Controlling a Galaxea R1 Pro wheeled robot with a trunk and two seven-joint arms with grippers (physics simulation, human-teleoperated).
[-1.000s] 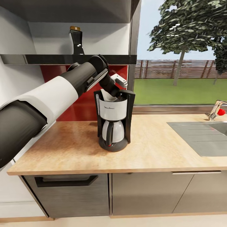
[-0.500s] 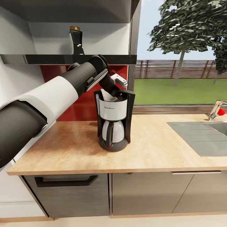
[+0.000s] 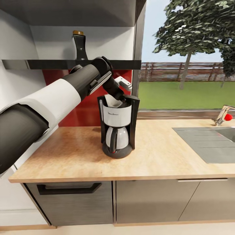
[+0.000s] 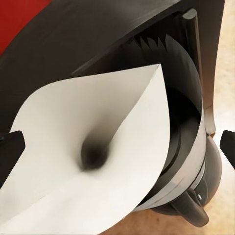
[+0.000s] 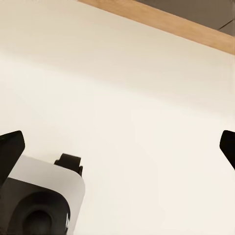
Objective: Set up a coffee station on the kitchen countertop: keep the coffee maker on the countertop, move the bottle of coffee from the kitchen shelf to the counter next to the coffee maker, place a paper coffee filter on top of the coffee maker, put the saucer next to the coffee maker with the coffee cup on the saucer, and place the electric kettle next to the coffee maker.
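The filter (image 4: 93, 161), a white paper cone, is seen sitting open-mouthed in the top of the coffee maker (image 3: 117, 130), which stands on the countertop (image 3: 163, 153). The left gripper (image 4: 117, 142) is held just above the coffee maker, its fingers spread wide at either side of the filter and touching nothing. The right gripper (image 5: 117, 142) is likewise spread, nothing held. The filter is judged light, thin and easily creased; it would best be pinched at its rim. The bottle (image 3: 79, 45) stands on the shelf above the coffee maker.

text: one small dark line of print | on: white upper body of the coffee maker (image 3: 117, 127), front face, above its carafe | legibility: too small and blurred to read | other readable labels, brands, numbers, signs: none seen
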